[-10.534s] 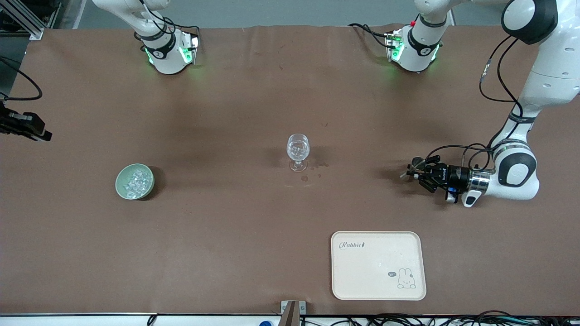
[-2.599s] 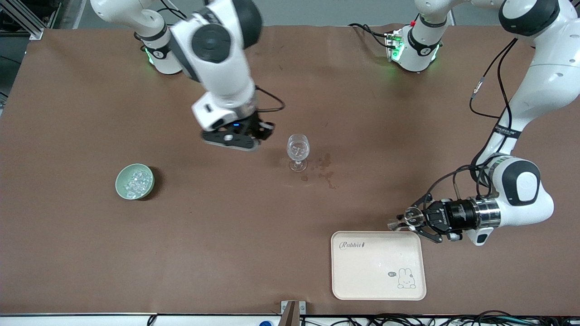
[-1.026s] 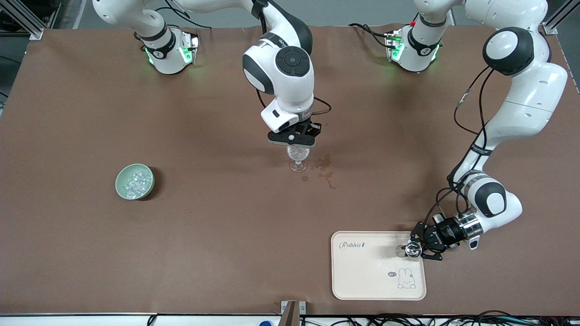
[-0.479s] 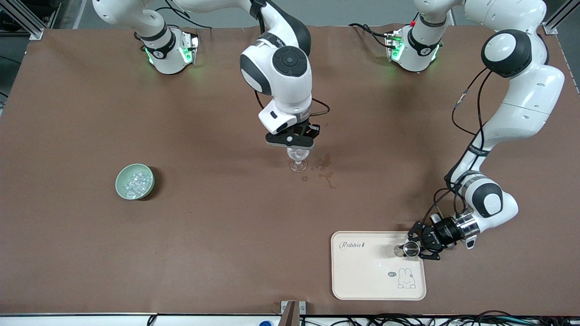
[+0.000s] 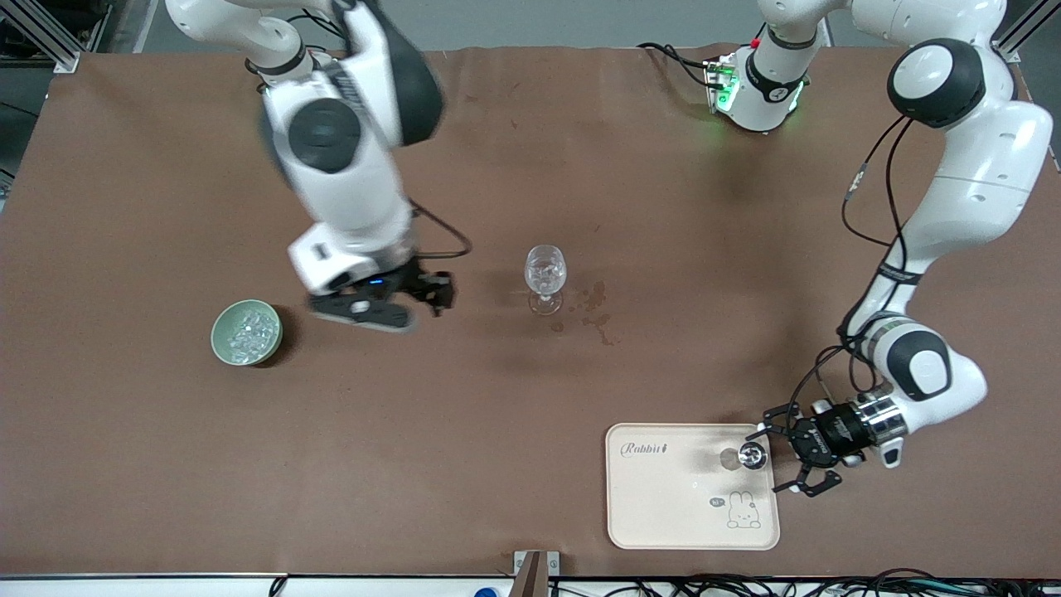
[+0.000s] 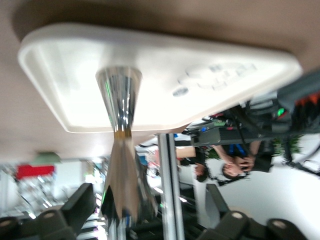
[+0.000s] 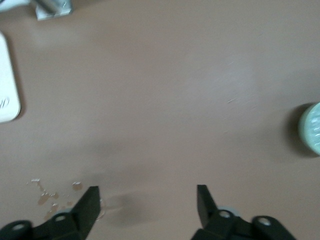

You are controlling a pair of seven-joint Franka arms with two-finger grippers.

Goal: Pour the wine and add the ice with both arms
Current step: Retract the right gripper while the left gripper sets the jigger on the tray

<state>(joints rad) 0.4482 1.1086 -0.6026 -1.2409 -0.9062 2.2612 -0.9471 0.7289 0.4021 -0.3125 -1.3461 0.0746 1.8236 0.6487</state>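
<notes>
A clear wine glass (image 5: 545,278) stands mid-table with pale glinting contents; I cannot tell whether wine is in it. The ice (image 5: 247,330) fills a pale green bowl (image 5: 222,348) toward the right arm's end, also seen as the bowl (image 7: 312,127) in the right wrist view. My right gripper (image 5: 398,300) (image 7: 147,200) hangs open and empty over bare table between bowl and glass. A steel jigger (image 5: 752,454) (image 6: 120,115) stands on the cream tray (image 5: 663,506) (image 6: 210,55). My left gripper (image 5: 775,461) (image 6: 147,205) is open around it, fingers apart from it.
Brownish spill spots (image 5: 597,319) (image 7: 50,195) mark the brown table beside the glass, on the left arm's side. The tray lies close to the table's edge nearest the front camera. Both arm bases stand along the edge farthest from the camera.
My right gripper has left the spot over the glass, swung toward the bowl and opened. My left gripper has opened off the jigger on the tray and drawn back slightly.
</notes>
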